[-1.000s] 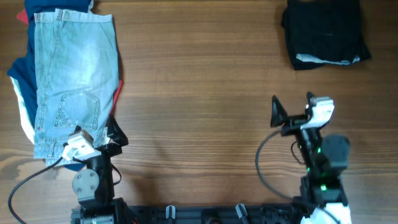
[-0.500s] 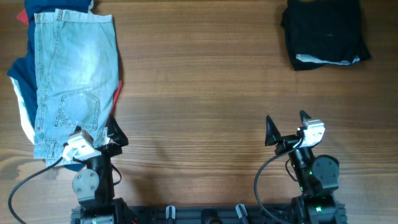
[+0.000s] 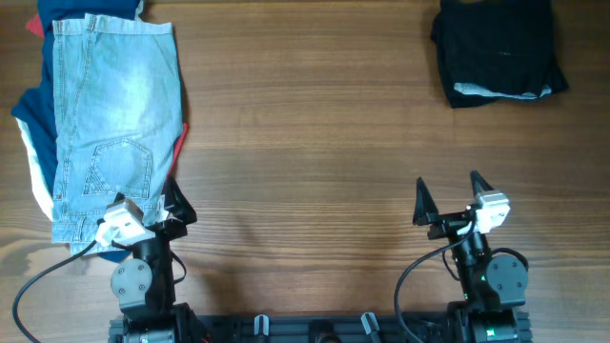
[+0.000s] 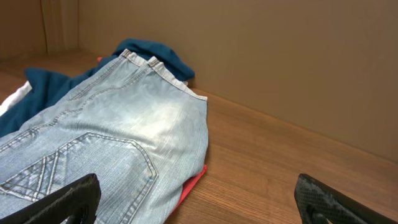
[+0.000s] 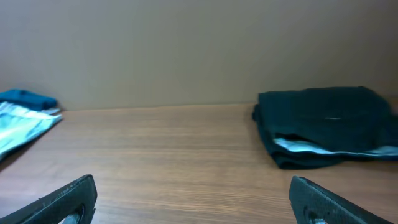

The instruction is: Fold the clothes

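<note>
The black shorts (image 3: pixel 498 50) lie folded into a compact stack at the back right of the table, a strip of white lining showing at the near edge; they also show in the right wrist view (image 5: pixel 326 124). My right gripper (image 3: pixel 448 198) is open and empty near the front right, well short of the shorts, its fingers at the bottom corners of the right wrist view (image 5: pixel 198 202). My left gripper (image 3: pixel 172 205) is open and empty at the front left, beside the lower edge of the denim shorts; its fingers frame the left wrist view (image 4: pixel 198 202).
Light-blue denim shorts (image 3: pixel 112 114) lie on top of navy, red and white garments (image 3: pixel 29 119) at the left; they show in the left wrist view (image 4: pixel 112 149) too. Bare wooden tabletop (image 3: pixel 315 133) spans the middle.
My right arm has drawn back toward the front edge of the table, gripper still open. The left arm and the clothes have not moved.
</note>
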`<move>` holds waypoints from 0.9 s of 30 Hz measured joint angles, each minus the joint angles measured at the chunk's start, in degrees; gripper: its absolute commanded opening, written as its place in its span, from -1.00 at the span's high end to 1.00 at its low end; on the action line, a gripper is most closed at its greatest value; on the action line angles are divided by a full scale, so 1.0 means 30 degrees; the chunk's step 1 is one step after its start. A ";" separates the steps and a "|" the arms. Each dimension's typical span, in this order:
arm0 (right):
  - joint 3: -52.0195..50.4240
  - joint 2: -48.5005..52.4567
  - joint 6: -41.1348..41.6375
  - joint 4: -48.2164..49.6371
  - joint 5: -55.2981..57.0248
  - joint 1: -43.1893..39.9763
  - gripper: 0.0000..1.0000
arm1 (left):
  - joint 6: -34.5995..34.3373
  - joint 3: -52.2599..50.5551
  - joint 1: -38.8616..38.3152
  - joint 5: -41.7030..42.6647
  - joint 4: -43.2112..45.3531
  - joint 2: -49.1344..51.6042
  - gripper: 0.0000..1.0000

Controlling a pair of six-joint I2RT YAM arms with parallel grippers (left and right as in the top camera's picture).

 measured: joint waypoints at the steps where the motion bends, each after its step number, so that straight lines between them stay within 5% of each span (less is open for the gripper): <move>1: 0.0000 0.0000 0.0000 0.0000 0.0000 -0.0270 -0.99 | 0.0000 0.0000 0.0000 -0.0007 0.0000 0.0000 -1.00; 27: 0.0000 0.0000 -0.0350 0.0000 0.0000 -0.0925 -0.99 | 0.0000 0.0000 0.0000 -0.0007 0.0000 0.0000 -1.00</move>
